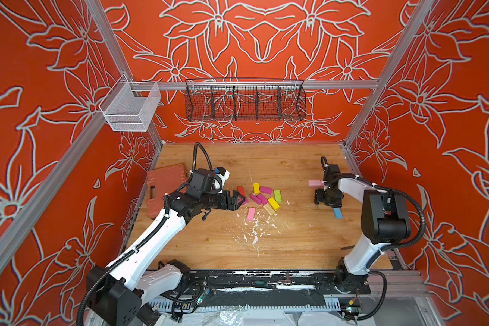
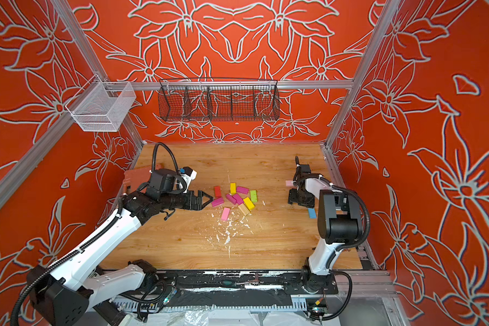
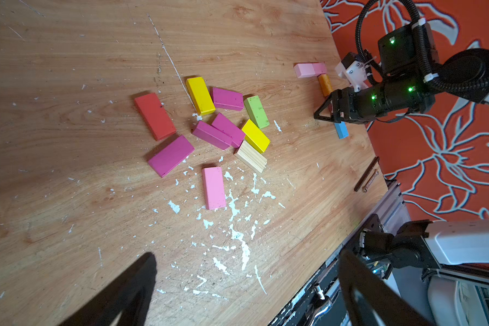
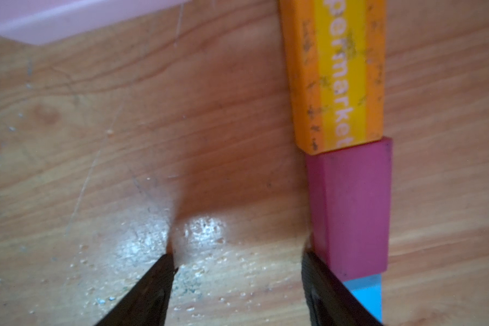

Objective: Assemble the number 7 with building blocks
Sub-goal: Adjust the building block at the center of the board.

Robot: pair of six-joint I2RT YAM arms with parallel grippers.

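Pink pair of blocks (image 3: 309,70), laid end to end: the top bar of the number 7 (image 3: 324,83), which lies on the right side of the table (image 1: 294,248), beneath the right arm.

Stem, running from the bar's right end: orange block (image 4: 333,76), magenta block (image 4: 353,209), blue block (image 4: 369,293), each touching the next. The magenta one sits a little askew to the orange.

Right gripper (image 4: 240,259): jaws spread, only bare wood between them, one fingertip (image 4: 322,282) against the magenta block's side.

Loose pile (image 3: 212,135), mid-table and well apart from the figure: one red, two yellow, one green, one bare wood, one light pink, four magenta. Several touch or lean on one another.

Left gripper (image 2: 206,199): jaws spread wide and empty, at the pile's edge by the outlying magenta piece (image 2: 218,201).

Tool case (image 1: 164,189), far left: not in use. White flecks (image 1: 254,234) are scattered on the wood.

Hazards, as I judge them:
- Any drift toward the stem or wider opening of the right jaws would shove the magenta block and bend the stem, because the fingertip already bears on it.
- A lift straight off should spare it.
- A grab into the crowded pile may drag neighbouring blocks along.
- Flat blocks offer little edge to pinch.
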